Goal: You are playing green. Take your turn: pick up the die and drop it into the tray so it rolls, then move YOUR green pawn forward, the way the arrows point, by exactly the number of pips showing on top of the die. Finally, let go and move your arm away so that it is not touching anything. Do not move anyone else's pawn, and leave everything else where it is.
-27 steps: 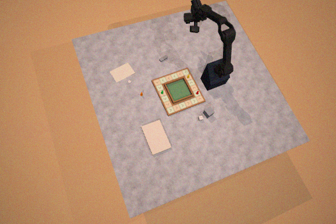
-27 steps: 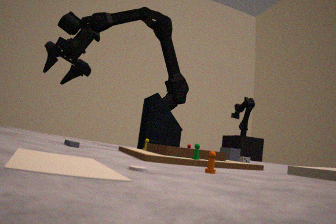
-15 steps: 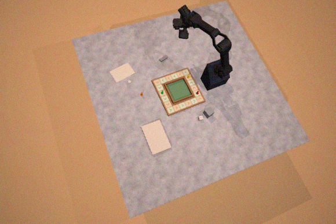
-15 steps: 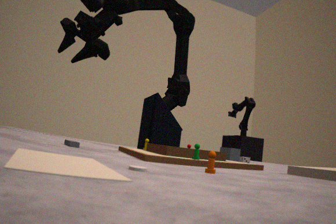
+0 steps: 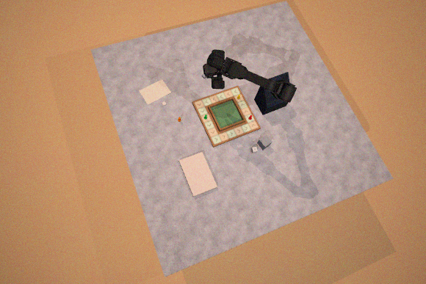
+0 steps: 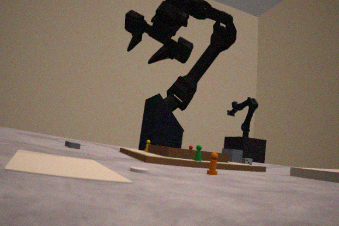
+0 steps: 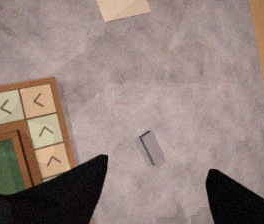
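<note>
On the grey mat (image 5: 147,191), from the left: a cream card (image 5: 155,91), an orange pawn (image 5: 179,119), then the game board (image 5: 253,127) with the green pawn (image 5: 205,116) on its left track beside the green tray (image 5: 227,114). The gripper (image 6: 143,54) hangs high, jaws apart and empty. The die (image 5: 254,149), pips unreadable, probably touches a grey block (image 5: 264,143).

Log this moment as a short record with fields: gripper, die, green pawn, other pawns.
gripper: gripper open, empty, held high above the mat
die: die on the mat beside the board, next to a grey block
green pawn: green pawn upright on the board's track
other pawns: yellow pawn and red pawn on the board; orange pawn on the mat
</note>
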Motion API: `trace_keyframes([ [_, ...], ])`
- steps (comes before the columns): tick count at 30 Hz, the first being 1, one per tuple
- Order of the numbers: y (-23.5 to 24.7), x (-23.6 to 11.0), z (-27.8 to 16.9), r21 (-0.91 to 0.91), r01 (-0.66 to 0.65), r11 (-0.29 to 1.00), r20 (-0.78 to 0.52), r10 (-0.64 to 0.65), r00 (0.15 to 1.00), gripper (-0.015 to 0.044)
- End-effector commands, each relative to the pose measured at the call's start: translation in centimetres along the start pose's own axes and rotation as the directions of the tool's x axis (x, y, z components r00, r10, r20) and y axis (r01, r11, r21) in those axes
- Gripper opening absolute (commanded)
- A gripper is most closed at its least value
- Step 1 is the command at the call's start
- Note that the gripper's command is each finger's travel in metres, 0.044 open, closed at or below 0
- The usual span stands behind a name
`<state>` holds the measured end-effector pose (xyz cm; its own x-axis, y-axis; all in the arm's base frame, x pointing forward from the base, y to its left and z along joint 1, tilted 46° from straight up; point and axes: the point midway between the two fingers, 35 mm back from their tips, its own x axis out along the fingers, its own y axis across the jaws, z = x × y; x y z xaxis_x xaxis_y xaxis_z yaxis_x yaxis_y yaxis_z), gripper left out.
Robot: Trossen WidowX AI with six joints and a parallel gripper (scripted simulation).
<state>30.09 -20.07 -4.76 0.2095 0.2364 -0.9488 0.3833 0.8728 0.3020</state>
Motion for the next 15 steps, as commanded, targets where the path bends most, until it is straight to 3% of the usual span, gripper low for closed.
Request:
trace_keyframes([
  [1,7.2,-1.0,0.1,-0.002,-0.066,0.998,0.009,0.066,0.998,0.0275],
  [8,19.0,-2.8,-2.7,-0.020,-0.195,0.981,-0.016,0.194,0.981,0.0275],
  [15,29.1,-5.2,-9.5,-0.020,-0.336,0.942,-0.117,0.332,0.936,0.0275],
])
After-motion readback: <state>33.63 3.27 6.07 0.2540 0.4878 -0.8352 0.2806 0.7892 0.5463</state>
